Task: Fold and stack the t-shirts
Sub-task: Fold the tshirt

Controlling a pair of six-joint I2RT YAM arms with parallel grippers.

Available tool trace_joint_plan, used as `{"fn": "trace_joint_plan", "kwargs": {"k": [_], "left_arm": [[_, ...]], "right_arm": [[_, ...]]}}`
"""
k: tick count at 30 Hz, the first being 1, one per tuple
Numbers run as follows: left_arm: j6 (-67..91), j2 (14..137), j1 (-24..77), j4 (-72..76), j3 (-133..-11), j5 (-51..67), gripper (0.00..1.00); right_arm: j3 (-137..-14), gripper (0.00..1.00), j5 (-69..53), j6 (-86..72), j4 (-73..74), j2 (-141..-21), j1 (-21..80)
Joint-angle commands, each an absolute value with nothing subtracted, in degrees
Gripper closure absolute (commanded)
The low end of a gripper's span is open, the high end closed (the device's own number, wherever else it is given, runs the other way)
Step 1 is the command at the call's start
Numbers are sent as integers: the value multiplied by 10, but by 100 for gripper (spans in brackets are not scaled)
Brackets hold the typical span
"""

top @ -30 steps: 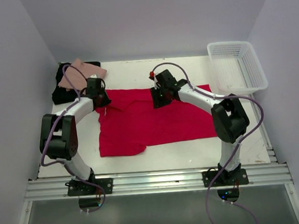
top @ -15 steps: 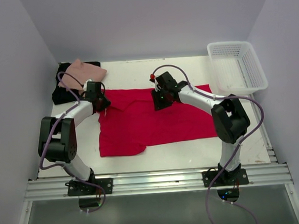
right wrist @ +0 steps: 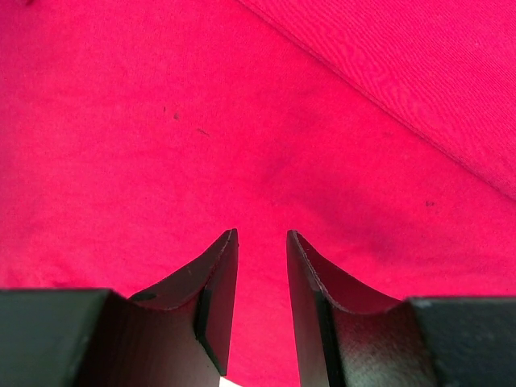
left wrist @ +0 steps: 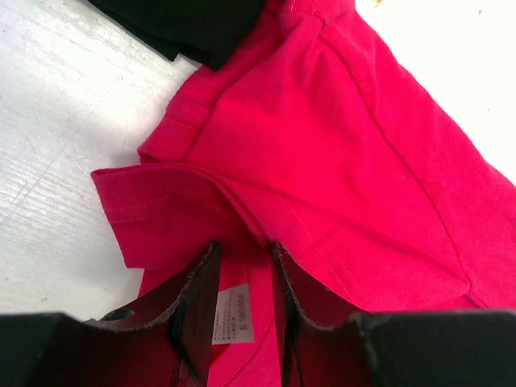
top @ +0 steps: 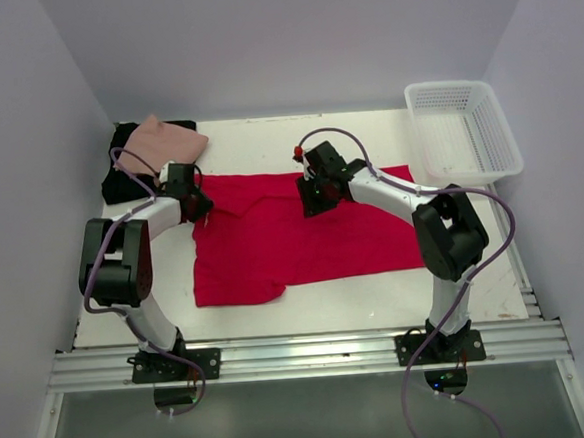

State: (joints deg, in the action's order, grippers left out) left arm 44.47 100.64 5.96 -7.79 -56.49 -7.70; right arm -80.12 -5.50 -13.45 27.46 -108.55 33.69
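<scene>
White tabletop (top: 357, 290) fills the floor of a pale-walled booth, and along its near edge runs an aluminium rail (top: 312, 356) where both my arms are bolted. Just beyond a bare strip of that surface lies the red t-shirt (top: 304, 243), spread flat and wide across the middle, its near left corner hanging lower than the rest of the hem. Both my arms reach out over it. My right tool (right wrist: 262, 232) hovers low above the far middle of the red cloth, jaws parted with a narrow gap and nothing between them; all I see from that wrist is smooth red fabric and one straight edge running diagonally at the upper right. My left tool (left wrist: 245, 245) sits at the shirt's far left corner, over the sleeve, which is creased and folded back on itself. Its jaws also stand apart, released, straddling a ridge of the crease, and a small white label (left wrist: 232, 314) shows on the cloth in the gap between them. Just past that sleeve, at the far left of the tabletop, the black t-shirt (top: 119, 186) lies folded, its corner right beside the red fabric, with the salmon-pink t-shirt (top: 161, 143) folded on top of it. Well apart, at the far right corner, stands a white lattice basket (top: 491, 130).
</scene>
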Motion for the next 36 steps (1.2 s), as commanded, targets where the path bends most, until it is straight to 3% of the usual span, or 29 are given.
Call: {"fn": "trace_joint_plan", "kwargs": {"k": [1, 10, 21, 25, 28, 36], "left_arm": [[457, 1011, 53, -31, -566, -80, 64], [450, 1001, 52, 52, -550, -34, 64], [444, 1037, 52, 33, -574, -32, 66], [443, 1048, 52, 25, -580, -21, 79], [442, 1042, 52, 25, -578, -17, 100], [433, 998, 52, 2, -576, -19, 100]], "right_arm": [[-797, 65, -47, -124, 273, -1056, 337], [-800, 66, -43, -120, 278, -1057, 337], [-797, 68, -42, -118, 279, -1057, 337], [-795, 69, -41, -117, 279, -1056, 337], [-795, 71, -40, -116, 280, -1056, 337], [-795, 71, -44, -117, 277, -1057, 338]]}}
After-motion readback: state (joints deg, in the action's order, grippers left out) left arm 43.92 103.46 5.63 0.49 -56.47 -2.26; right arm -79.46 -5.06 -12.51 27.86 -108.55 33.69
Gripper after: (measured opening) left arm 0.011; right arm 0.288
